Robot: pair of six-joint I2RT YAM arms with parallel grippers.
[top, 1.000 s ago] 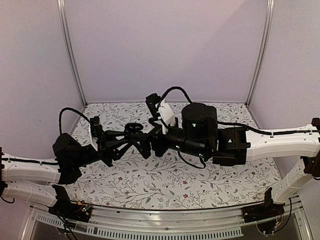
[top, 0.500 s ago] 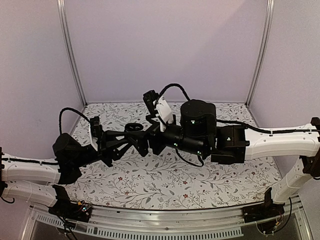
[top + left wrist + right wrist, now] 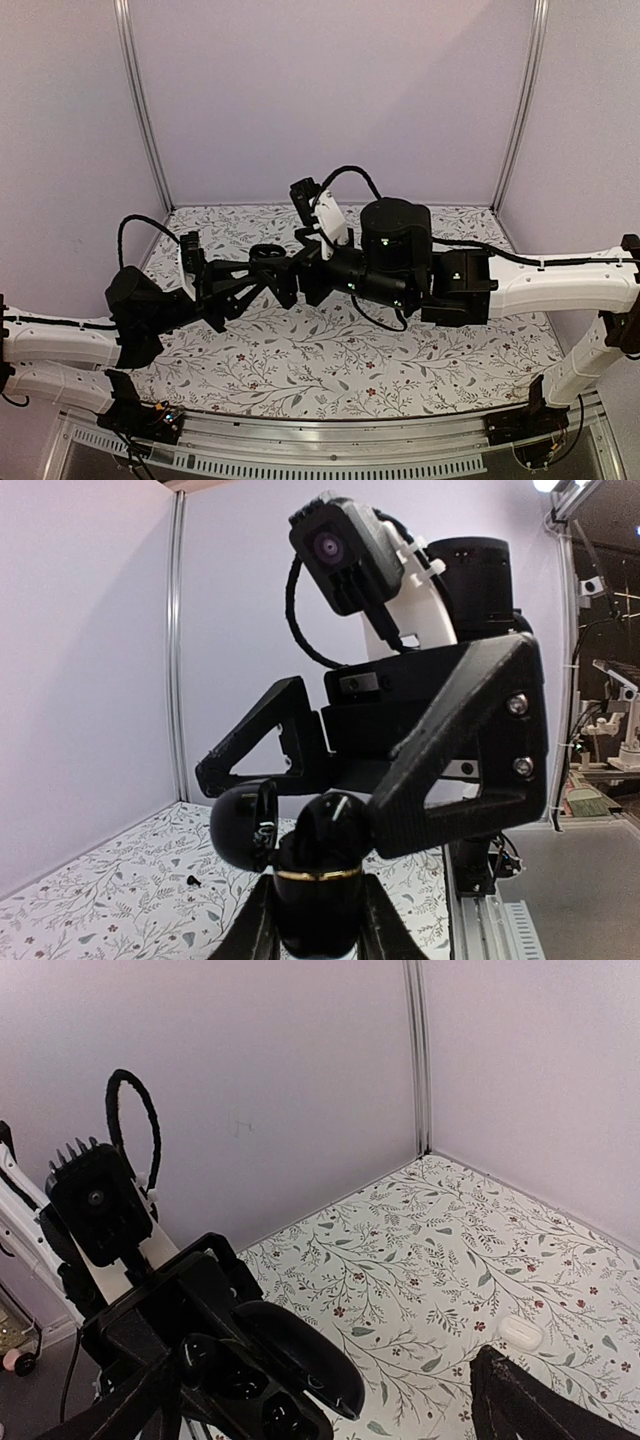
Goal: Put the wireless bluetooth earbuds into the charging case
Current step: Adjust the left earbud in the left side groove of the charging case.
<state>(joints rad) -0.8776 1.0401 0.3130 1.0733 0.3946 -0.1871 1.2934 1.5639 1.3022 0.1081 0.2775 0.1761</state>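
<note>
Risk: left gripper (image 3: 318,925) clamps the open charging case (image 3: 320,868), right gripper (image 3: 295,798) gapes beside it; I could knock it loose.

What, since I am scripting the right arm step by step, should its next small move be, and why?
Probably draw the right gripper back from the charging case toward the table. Its jaws stand wide open with nothing visibly held, the left gripper holds the open case aloft, and a tiny dark piece, perhaps an earbud, lies on the table.
</note>
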